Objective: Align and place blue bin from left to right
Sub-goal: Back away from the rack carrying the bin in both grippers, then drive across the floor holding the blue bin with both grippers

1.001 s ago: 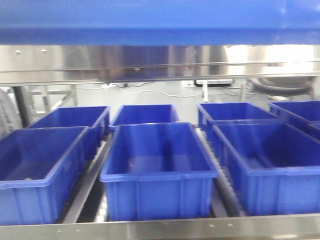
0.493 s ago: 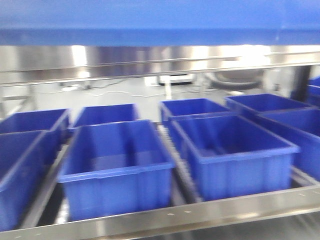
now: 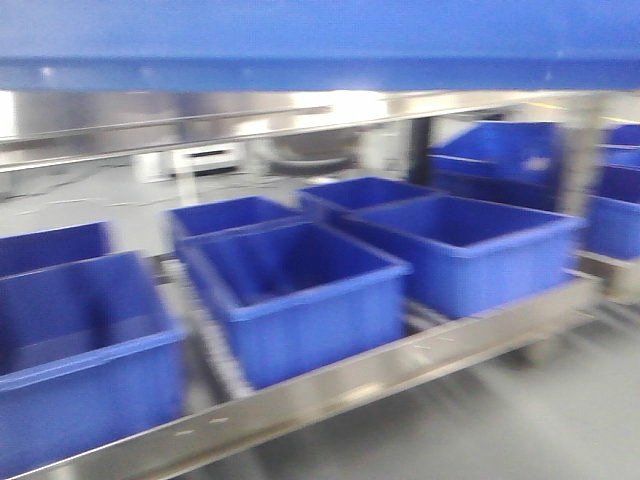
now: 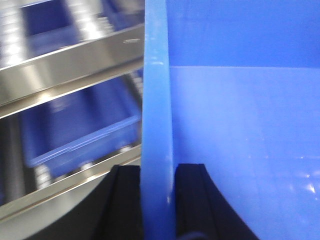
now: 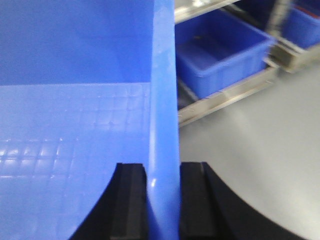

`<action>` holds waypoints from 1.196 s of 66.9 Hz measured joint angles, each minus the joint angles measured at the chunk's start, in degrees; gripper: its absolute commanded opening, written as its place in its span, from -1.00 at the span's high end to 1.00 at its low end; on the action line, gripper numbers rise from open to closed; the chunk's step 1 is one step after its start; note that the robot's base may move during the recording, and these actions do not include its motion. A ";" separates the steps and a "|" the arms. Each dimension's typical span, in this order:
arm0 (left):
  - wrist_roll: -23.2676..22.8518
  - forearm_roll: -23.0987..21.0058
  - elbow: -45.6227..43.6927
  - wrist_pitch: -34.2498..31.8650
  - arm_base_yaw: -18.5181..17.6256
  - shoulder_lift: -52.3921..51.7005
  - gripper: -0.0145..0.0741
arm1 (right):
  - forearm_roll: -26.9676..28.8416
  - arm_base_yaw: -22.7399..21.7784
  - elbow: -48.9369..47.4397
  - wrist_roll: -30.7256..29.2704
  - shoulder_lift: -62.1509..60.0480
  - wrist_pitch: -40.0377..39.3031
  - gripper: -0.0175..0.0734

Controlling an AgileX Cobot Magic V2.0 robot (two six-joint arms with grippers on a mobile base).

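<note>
The blue bin (image 3: 320,40) fills the top of the front view as a wide bright-blue band. In the left wrist view its rim (image 4: 157,100) runs upright between my black fingers (image 4: 125,200), and my left gripper (image 4: 158,172) is shut on it, with the bin's inside to the right. In the right wrist view the opposite rim (image 5: 164,75) stands between the black pads (image 5: 131,200), with my right gripper (image 5: 163,172) shut on it. The bin's gridded floor (image 5: 75,150) lies to the left of that rim.
Below the held bin, a steel rack rail (image 3: 330,385) slants across the front view. Several smaller blue crates stand on it, such as a middle one (image 3: 290,290) and a right one (image 3: 465,245). Grey floor (image 3: 520,420) shows at lower right. More crates (image 3: 610,220) sit further right.
The front view has swung to the right: the rack's crates have slid left and now look slanted and blurred. Floor and a further rack have come in at the right. Both grips are unchanged.
</note>
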 measured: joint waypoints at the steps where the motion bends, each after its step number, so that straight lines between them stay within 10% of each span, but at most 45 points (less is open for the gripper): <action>1: 0.00 0.00 0.00 0.00 0.00 0.00 0.92 | 0.00 0.00 0.00 0.00 0.00 0.00 0.77; 80: 0.00 0.12 0.00 -0.48 0.00 0.00 0.92 | -0.11 0.00 0.00 0.00 0.00 0.23 0.77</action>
